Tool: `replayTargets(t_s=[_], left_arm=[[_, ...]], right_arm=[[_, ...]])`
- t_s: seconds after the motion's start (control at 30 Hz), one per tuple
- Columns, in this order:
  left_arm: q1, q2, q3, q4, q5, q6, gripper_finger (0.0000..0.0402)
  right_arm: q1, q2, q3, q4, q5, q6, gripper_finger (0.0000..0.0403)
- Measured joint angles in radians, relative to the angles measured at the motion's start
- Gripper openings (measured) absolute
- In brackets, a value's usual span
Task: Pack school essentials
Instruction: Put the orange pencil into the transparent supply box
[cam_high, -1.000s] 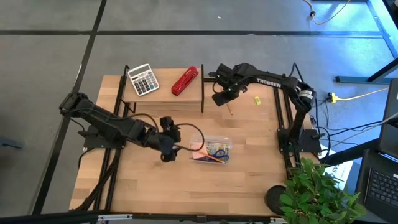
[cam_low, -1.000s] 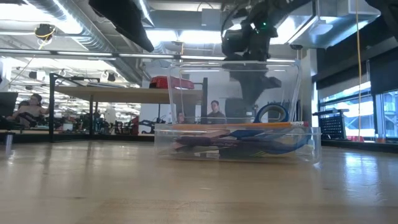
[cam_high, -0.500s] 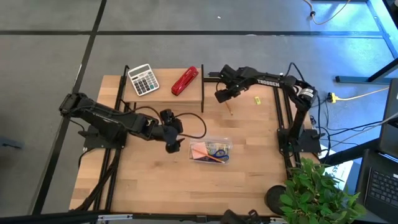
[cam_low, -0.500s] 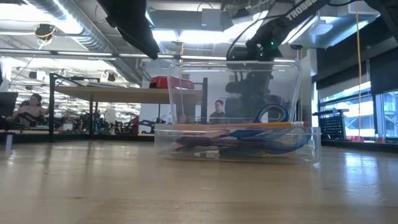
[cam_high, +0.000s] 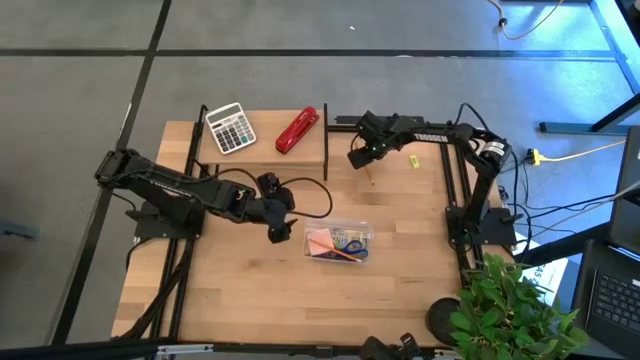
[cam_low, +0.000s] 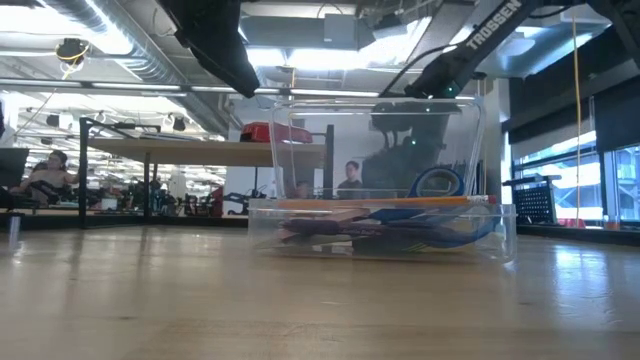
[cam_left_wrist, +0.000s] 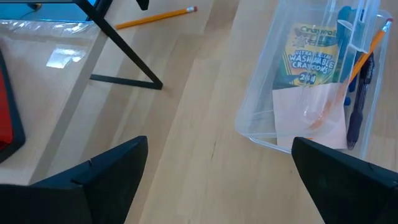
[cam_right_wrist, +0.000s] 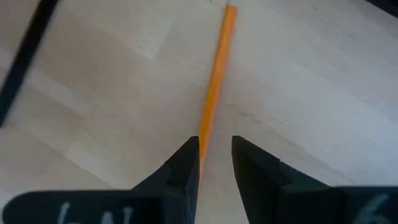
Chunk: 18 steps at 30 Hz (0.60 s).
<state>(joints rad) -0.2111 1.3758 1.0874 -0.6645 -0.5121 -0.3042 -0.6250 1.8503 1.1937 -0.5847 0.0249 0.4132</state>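
A clear plastic box (cam_high: 340, 242) (cam_low: 380, 215) (cam_left_wrist: 311, 81) rests on the table holding a crayon pack, a pink sticky-note pad, blue-handled scissors, an orange pencil and a dark pen. A second orange pencil (cam_high: 370, 178) (cam_right_wrist: 214, 93) lies flat on the table past the box. My right gripper (cam_high: 358, 157) (cam_right_wrist: 216, 168) hovers over that pencil's end, open by a narrow gap, and the pencil runs toward the gap. My left gripper (cam_high: 278, 230) (cam_left_wrist: 217, 180) is wide open, raised just left of the box. A small yellow piece (cam_high: 412, 160) lies near the right arm.
A low wooden shelf on black legs (cam_high: 262, 150) stands at the far left, carrying a white-grey calculator (cam_high: 231, 128) and a red stapler (cam_high: 298, 130). Its leg (cam_left_wrist: 124, 53) is close to the loose pencil. A potted plant (cam_high: 510, 305) sits at the near right corner. Bare wood lies in front of the box.
My right gripper has gone down and farther across the table toward the loose pencil, its arm stretching out low. My left gripper has drawn back a little from the box toward the far edge. The box and pencil have stayed put.
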Motion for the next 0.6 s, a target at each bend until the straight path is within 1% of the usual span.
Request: replayTargets(t_s=[0.3, 0.43, 0.6], left_arm=[[0.000, 0.000, 0.000, 0.000, 0.000, 0.000, 0.0393], [0.000, 0.000, 0.000, 0.000, 0.000, 0.000, 0.0393], [0.000, 0.000, 0.000, 0.000, 0.000, 0.000, 0.0393]], right_arm=[[0.003, 0.000, -0.008, 0.052, 0.005, 0.002, 0.0097], [0.006, 0.020, -0.008, 0.052, 0.042, 0.000, 0.0097], [0.006, 0.051, -0.008, 0.062, 0.043, 0.000, 0.0097]])
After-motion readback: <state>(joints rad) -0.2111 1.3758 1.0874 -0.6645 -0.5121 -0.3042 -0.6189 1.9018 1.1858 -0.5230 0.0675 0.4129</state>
